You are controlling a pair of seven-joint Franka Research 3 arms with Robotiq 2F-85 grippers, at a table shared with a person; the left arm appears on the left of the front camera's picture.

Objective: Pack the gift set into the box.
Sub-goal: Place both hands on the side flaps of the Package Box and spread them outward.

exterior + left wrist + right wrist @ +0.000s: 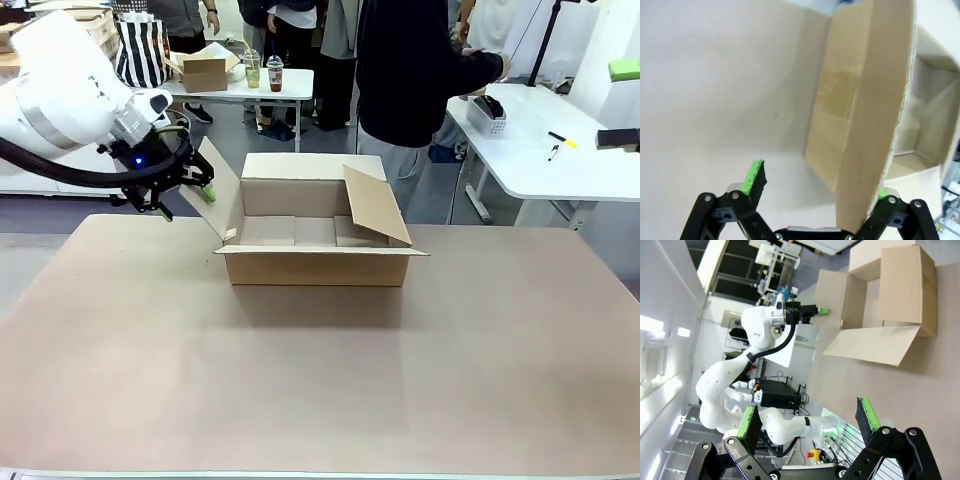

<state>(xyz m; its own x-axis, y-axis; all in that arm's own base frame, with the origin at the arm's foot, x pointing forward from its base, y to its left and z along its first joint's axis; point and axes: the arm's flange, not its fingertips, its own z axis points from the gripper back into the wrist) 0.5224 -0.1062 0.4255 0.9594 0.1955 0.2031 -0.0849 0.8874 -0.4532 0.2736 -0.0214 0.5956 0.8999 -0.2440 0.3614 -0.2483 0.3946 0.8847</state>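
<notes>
L gripper (186, 190) hung at the left flap (222, 195) of the box (315, 250), jaws spread. In left wrist view the flap's free edge ran up betw. the two green pads (754, 181), much closer to one pad than the other. Contact w/ either pad: can't tell. Nothing clamped. R gripper (809, 416) was likewise spread wide & empty, w/ the box well apart from it.

The box sat mid-table (300, 390), top open, long axis running left-right across the table. It lay just to the robot's right of L gripper, so L arm was plainly the nearer one. Interior looked bare in front view, though the near wall hid the front strip of the floor.

Gift set wasn't in the box. A white tray (487, 124) w/ sth dark in it and a yellow stick (562, 140) lay on a white side table (590, 175) beyond the box's far right corner, well apart from both grippers, beside the person (420, 70). Probably L gripper was there to hold the flap back. The person was nearest the items. Pouch & small gadget were too small to make out for sure.
</notes>
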